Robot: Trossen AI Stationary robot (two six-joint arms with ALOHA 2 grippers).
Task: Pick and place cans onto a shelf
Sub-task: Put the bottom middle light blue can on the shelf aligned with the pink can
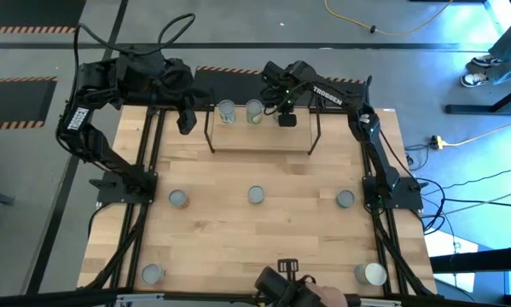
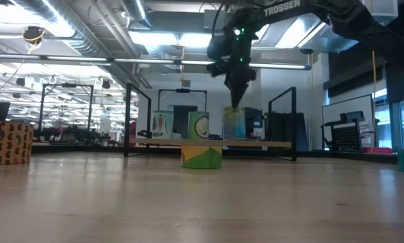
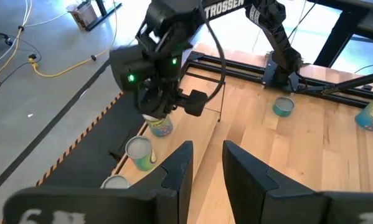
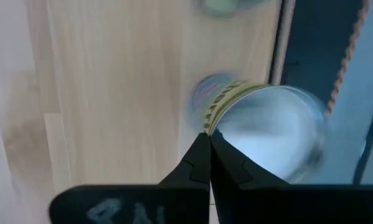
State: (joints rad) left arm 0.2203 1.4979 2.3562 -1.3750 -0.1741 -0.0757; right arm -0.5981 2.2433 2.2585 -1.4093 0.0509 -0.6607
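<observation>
The shelf (image 1: 264, 141) stands at the table's far middle, a wooden board in a black wire frame. Two cans (image 1: 228, 112) (image 1: 254, 111) stand upright on its board. A third can (image 2: 233, 123), with a yellow label, stands to their right under my right gripper (image 1: 287, 118), which points down and is shut at the can's top rim. Its base looks level with the other two in the low view. My left gripper (image 3: 205, 168) hangs open and empty above the table's far left, beside the shelf's left end. My right gripper comes at the yellow-labelled can from above, pointing down. Its shut tips are at the top rim (image 4: 206, 126) at one side of the can. Both fingers are shut together, with no can wall between them. The can stands upright below the fingers.
Three cans stand in a row across the table's middle (image 1: 178, 199) (image 1: 255, 195) (image 1: 345, 199). Two more stand near the front corners (image 1: 153, 274) (image 1: 372, 274). Black rails (image 1: 144, 170) run along both sides of the table, and the shelf's wire loops (image 1: 316, 128) rise at its ends.
</observation>
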